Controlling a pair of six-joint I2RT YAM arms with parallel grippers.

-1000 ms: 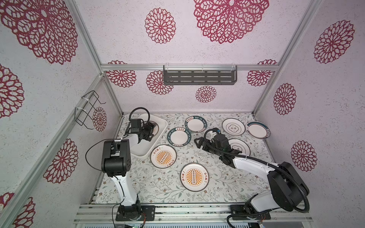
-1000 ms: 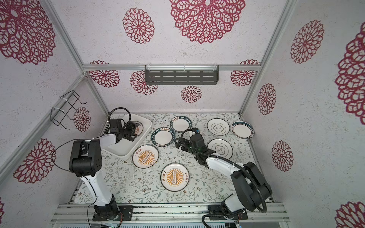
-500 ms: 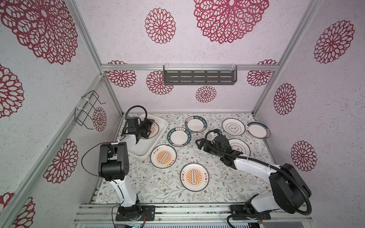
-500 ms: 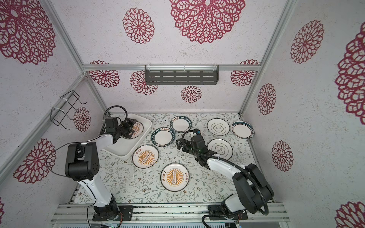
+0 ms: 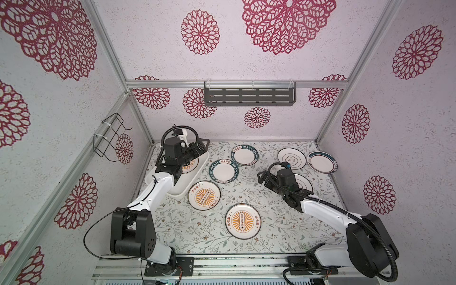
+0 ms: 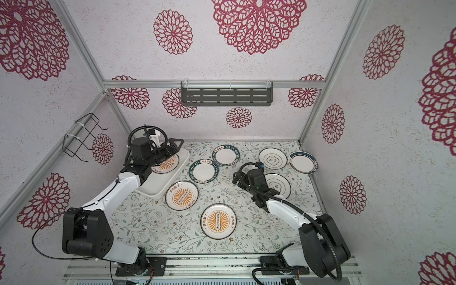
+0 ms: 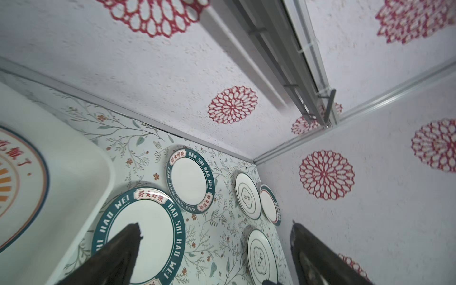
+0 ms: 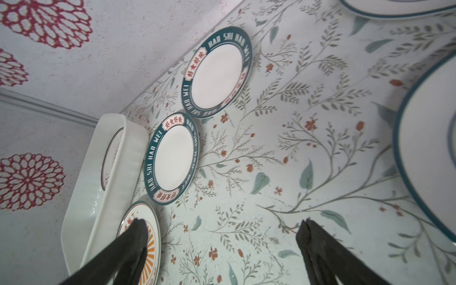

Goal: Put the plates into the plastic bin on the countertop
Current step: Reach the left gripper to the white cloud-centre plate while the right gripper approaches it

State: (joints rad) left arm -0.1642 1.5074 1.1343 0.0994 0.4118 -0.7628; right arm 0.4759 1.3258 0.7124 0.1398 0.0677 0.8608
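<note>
The white plastic bin (image 5: 188,182) sits at the far left of the leafy-printed counter (image 5: 271,222), angled along the left wall. One orange sunburst plate (image 5: 192,165) lies flat in its far half, and the near half shows bare white floor. The left gripper (image 5: 201,146) is held up over the far end of the bin, and in the left wrist view its dark fingers (image 7: 118,251) stand wide apart with nothing between them. Seven more plates lie out on the counter. A second sunburst plate (image 5: 204,195) rests just beside the bin's near right corner, and a third sunburst plate (image 5: 243,221) sits nearer the front, about the middle. A teal-lettered plate (image 5: 223,171) lies just beside the bin's long right side, with a second lettered plate (image 5: 244,155) behind it toward the back wall. The two are so close that I cannot tell whether their rims touch. At the back right is a thin-ringed plate (image 5: 291,158), and just beside it, near the right wall, is a teal-rimmed plate (image 5: 322,162). A second ringed plate (image 5: 304,183) lies partly hidden under the right arm. The right gripper (image 5: 262,176) hovers over bare counter between the lettered plates and that half-hidden plate, pointing toward the bin. In the right wrist view its fingers (image 8: 128,246) are spread wide, holding nothing, with only printed counter showing in the gap.
</note>
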